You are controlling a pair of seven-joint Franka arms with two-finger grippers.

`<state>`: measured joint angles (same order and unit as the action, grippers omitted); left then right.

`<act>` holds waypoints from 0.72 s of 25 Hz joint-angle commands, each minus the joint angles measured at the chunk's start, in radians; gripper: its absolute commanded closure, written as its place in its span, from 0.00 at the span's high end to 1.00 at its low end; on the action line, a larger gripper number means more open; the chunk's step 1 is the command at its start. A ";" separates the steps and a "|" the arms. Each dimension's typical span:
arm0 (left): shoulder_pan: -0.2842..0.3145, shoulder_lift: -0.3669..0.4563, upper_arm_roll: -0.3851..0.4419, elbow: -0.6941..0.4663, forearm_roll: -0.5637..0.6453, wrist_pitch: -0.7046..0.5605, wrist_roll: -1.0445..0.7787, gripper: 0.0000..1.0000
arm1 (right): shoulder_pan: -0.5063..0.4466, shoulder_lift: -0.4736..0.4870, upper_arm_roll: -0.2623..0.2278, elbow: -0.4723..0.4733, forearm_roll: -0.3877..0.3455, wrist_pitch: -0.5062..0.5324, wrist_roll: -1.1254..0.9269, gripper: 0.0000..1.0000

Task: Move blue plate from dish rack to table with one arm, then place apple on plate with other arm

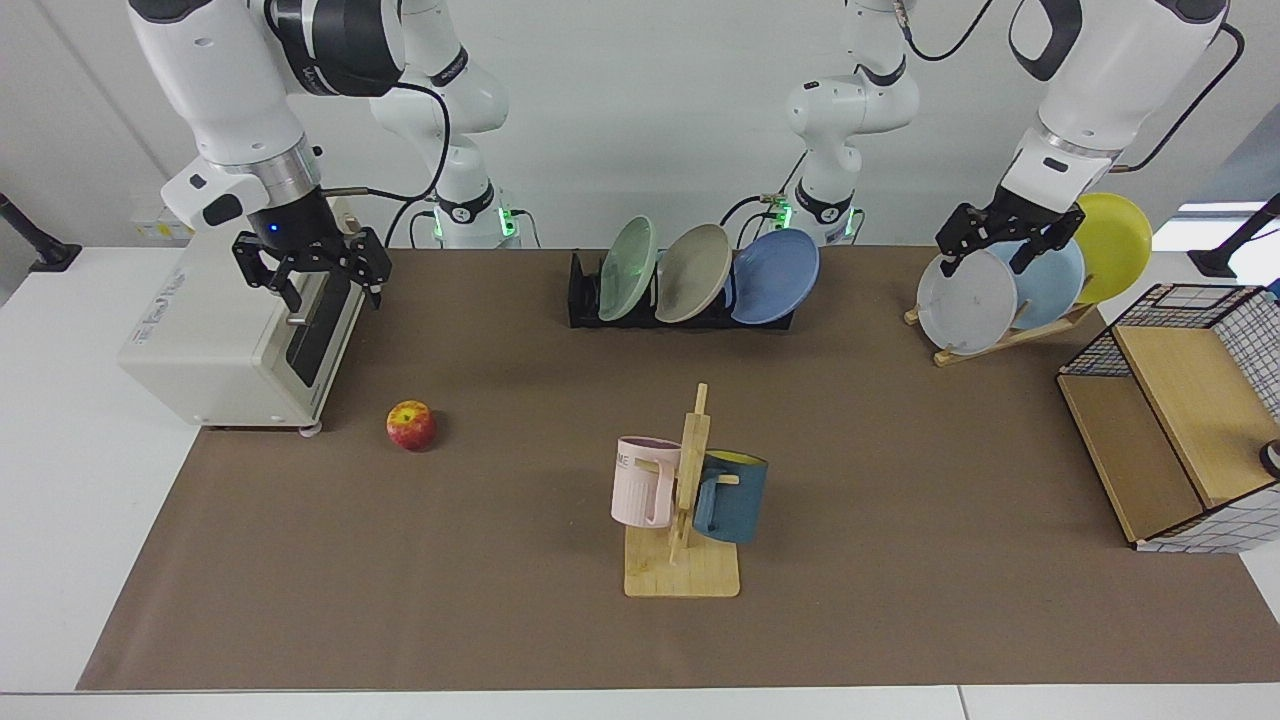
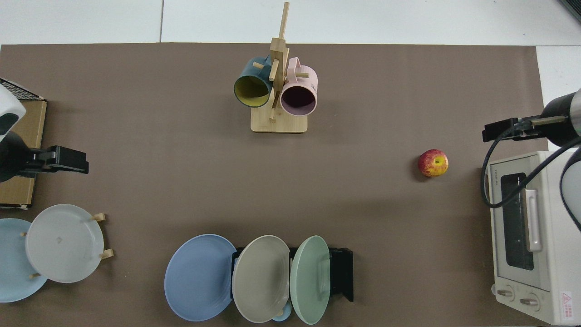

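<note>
Currently, right gripper [image 1: 325, 283]: jaws spread wide, holding nothing, hanging above the mat near the toaster oven [image 1: 245, 345]. Left gripper [image 1: 1003, 256]: jaws spread wide, empty, in front of the wooden plate stand [image 1: 1000, 340].

Blue plate [image 1: 775, 276]: one, periwinkle, plain rim, leaning on edge in the end slot of the dish rack [image 1: 583, 298], beside one beige plate [image 1: 693, 272] and one green plate [image 1: 628, 268].

Apple [image 1: 411, 425]: one, red with yellow patches, lying on the brown mat of the bench [image 1: 60, 480], just beside the oven.

Wooden stand: three plates, grey-white, pale blue, yellow.

Mug tree [image 1: 685, 500]: two mugs, pink and dark blue.
</note>
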<state>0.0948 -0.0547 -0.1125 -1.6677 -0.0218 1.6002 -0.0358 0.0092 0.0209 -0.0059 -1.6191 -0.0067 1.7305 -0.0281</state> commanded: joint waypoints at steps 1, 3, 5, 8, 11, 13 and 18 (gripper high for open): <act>-0.009 -0.008 0.008 -0.013 -0.010 0.015 0.011 1.00 | -0.009 -0.025 0.006 -0.031 0.002 0.023 -0.026 1.00; -0.009 -0.011 0.008 -0.021 -0.007 0.015 0.011 1.00 | -0.009 -0.024 0.006 -0.031 0.002 0.023 -0.026 1.00; -0.009 -0.010 0.007 -0.021 -0.007 0.020 0.011 1.00 | -0.009 -0.025 0.006 -0.031 0.004 0.023 -0.026 1.00; -0.012 -0.011 0.007 -0.023 -0.007 0.021 0.010 1.00 | -0.009 -0.025 0.006 -0.031 0.002 0.023 -0.026 1.00; -0.014 -0.010 0.007 -0.023 -0.007 0.021 0.010 1.00 | -0.009 -0.025 0.006 -0.031 0.002 0.023 -0.026 1.00; -0.015 -0.011 0.007 -0.023 -0.007 0.021 0.011 1.00 | -0.009 -0.025 0.006 -0.031 0.002 0.023 -0.026 1.00; -0.014 -0.011 0.007 -0.026 -0.007 0.015 0.010 1.00 | -0.009 -0.025 0.006 -0.031 0.002 0.023 -0.026 1.00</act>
<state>0.0890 -0.0546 -0.1144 -1.6707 -0.0218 1.6015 -0.0358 0.0092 0.0208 -0.0059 -1.6194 -0.0067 1.7305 -0.0281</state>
